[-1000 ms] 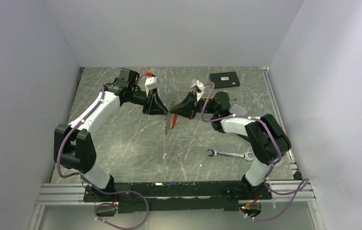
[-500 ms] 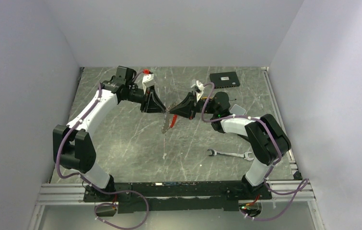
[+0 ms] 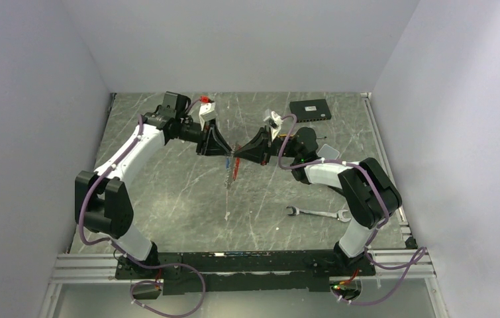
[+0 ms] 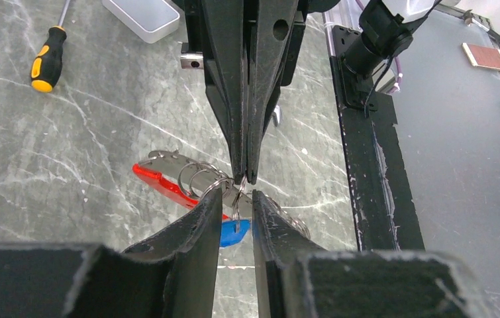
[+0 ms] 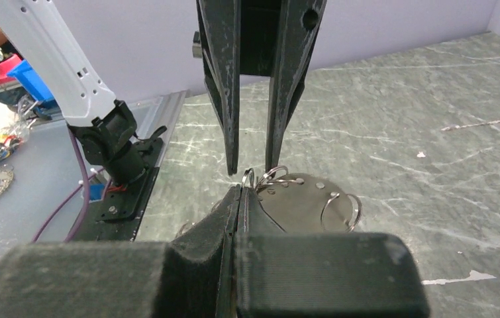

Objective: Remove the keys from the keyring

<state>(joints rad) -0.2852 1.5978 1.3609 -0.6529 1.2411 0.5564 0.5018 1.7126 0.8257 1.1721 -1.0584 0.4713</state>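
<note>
**Hazards.** My left gripper (image 4: 236, 197) has its fingers apart, straddling one wire loop of the keyring (image 4: 197, 177) without pinching it. If I close it off-centre, I expect a pad to push the thin loop aside rather than catch it, as the bunch looks free to swing.

In the middle, the overhead view shows the keyring hanging in the air above the table (image 3: 167, 199), between the two gripper tips. As far as I can see, only one pinch carries it. If the arms draw apart before the left side has a hold, I judge that the rings would twist or jerk loose.

On the right, my right gripper (image 5: 240, 193) has its fingers pressed together on a ring wire at the top of the bunch. The bite looks narrow — a slip there would drop everything onto the table.

**Appearance of the work piece.** In the left wrist view, from the left:
- a bright red oblong tag (image 4: 167, 187)
- a toothed silvery blade (image 4: 159, 158) just above the tag, which I take for one of the keys
- several coiled silvery rings, overlapping
- a key with a blue head (image 4: 235, 233), low between my left fingers

The right wrist view adds a flat grey piece (image 5: 300, 199) and a further ring (image 5: 343, 209) — I cannot tell whether the piece is a key.
</note>
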